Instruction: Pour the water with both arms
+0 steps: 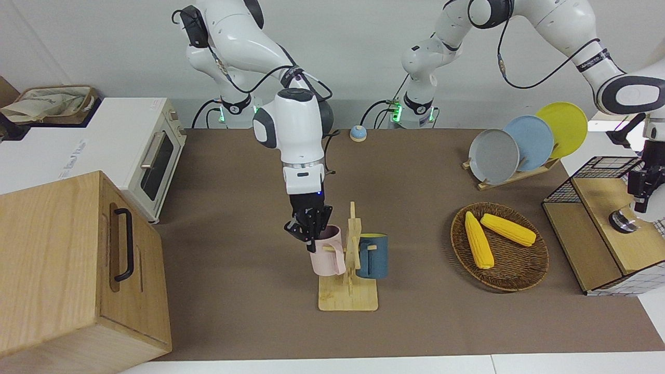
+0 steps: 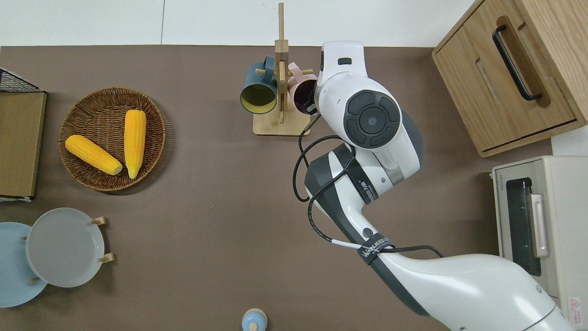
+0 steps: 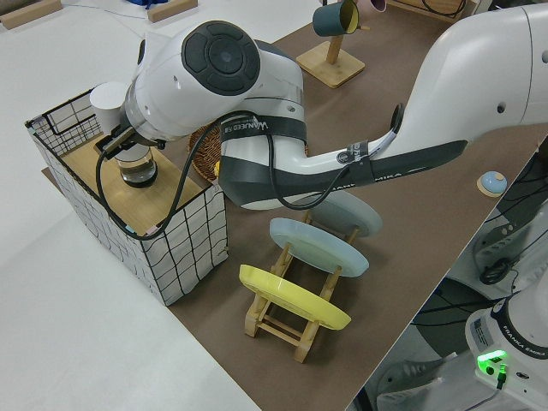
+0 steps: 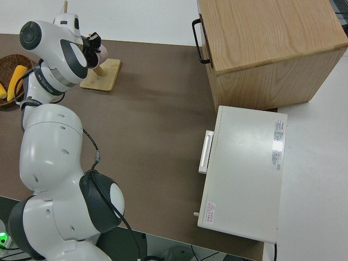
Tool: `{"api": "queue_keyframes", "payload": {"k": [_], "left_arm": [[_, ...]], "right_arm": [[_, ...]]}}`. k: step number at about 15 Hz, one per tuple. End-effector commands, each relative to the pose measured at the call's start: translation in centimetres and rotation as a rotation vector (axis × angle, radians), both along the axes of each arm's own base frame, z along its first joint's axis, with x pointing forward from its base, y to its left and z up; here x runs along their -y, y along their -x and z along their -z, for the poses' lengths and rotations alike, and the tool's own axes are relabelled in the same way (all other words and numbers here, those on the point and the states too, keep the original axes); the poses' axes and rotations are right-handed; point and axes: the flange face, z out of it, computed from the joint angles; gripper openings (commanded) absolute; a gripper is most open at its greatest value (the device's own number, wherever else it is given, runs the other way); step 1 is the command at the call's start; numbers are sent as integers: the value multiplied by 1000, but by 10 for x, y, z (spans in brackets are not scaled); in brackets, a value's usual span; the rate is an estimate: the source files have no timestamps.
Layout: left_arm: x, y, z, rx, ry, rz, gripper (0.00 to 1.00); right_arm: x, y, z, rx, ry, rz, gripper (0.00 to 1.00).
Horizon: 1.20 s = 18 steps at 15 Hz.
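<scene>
A pink mug (image 1: 328,255) and a dark blue mug (image 1: 373,257) hang on a wooden mug rack (image 1: 348,299) mid-table. My right gripper (image 1: 312,236) is shut on the pink mug's rim and the mug hangs tilted, its handle still over a peg. In the overhead view the right arm's wrist covers most of the gripper (image 2: 313,105) beside the pink mug (image 2: 301,89). My left gripper (image 1: 642,195) is closed around a white vessel with a clear glass lower part that stands on a wooden-topped wire crate (image 1: 597,197); the vessel also shows in the left side view (image 3: 137,169).
A wicker basket (image 1: 519,283) with two corn cobs lies toward the left arm's end. A rack of three plates (image 1: 511,143) stands nearer the robots. A wooden cabinet (image 1: 78,259) and a toaster oven (image 1: 150,156) stand at the right arm's end. A small blue knob (image 1: 357,133) sits near the arm bases.
</scene>
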Motion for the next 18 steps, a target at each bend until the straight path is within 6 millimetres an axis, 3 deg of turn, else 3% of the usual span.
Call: {"api": "queue_keyframes", "payload": {"k": [1, 14, 18], "left_arm": [[-1, -5, -1, 17, -14, 2, 0], [-2, -3, -16, 14, -51, 13, 0], [-4, -1, -18, 12, -55, 12, 0]], "right_arm": [[-6, -1, 7, -4, -10, 10, 12], [-6, 1, 3, -5, -16, 12, 2], [3, 0, -2, -3, -15, 23, 0]]}}
